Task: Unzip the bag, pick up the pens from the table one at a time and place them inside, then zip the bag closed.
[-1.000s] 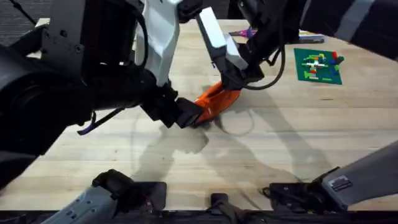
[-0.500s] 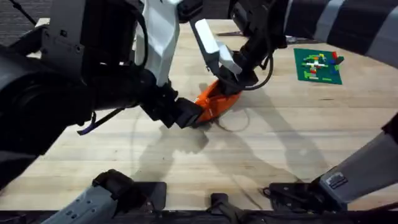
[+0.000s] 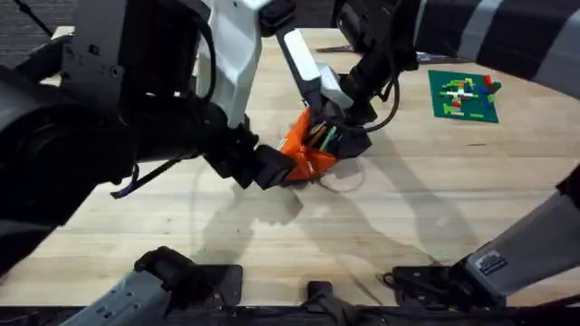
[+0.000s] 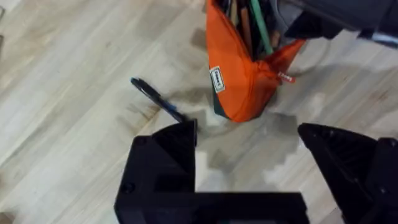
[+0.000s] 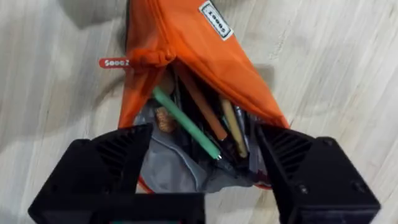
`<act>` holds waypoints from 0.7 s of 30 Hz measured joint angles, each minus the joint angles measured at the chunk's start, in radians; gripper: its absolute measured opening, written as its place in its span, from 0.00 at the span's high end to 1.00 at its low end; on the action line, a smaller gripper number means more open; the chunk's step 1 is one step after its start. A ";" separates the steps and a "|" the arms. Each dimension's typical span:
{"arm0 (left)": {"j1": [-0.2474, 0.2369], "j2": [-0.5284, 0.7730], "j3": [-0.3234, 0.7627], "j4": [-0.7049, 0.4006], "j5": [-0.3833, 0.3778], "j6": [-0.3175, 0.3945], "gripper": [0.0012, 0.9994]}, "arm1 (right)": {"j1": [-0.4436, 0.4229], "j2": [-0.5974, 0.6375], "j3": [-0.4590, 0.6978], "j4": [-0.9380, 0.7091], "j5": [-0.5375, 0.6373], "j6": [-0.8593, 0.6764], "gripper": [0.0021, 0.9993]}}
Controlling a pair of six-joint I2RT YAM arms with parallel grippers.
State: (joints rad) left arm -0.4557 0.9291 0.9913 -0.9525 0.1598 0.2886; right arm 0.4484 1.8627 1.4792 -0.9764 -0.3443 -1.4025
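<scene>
Right wrist view: right pincer (image 5: 199, 180) spread over open bag (image 5: 205, 68), pens (image 5: 205, 127) inside. Left pincer (image 4: 249, 158) spread beside bag on surface (image 4: 68, 124); 1 pen (image 4: 155, 98) outside. Judgement: collect it before zipping.

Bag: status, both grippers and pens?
Bag unzipped, mouth gaping, pens sticking out. Right gripper open, straddling the mouth. Left gripper open beside the bag. One pen loose on table.

table (image 3: 435, 199): pale wood planks | on it: orange bag (image 3: 306, 154), dark pen (image 4: 155, 98), green brick plate (image 3: 463, 96)
</scene>
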 joint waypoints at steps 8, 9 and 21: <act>0.000 0.000 0.000 -0.032 0.000 0.000 0.01 | 0.000 0.000 0.000 0.000 0.000 0.000 0.00; 0.000 0.000 0.000 -0.032 0.000 0.000 0.01 | 0.000 0.000 0.000 -0.001 0.000 0.000 0.00; 0.000 0.000 0.000 -0.031 0.000 0.000 0.01 | 0.000 -0.075 0.000 -0.047 0.000 0.016 0.00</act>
State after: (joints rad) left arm -0.4557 0.9291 0.9913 -0.9836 0.1596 0.2886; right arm 0.4485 1.7875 1.4792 -1.0231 -0.3439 -1.3870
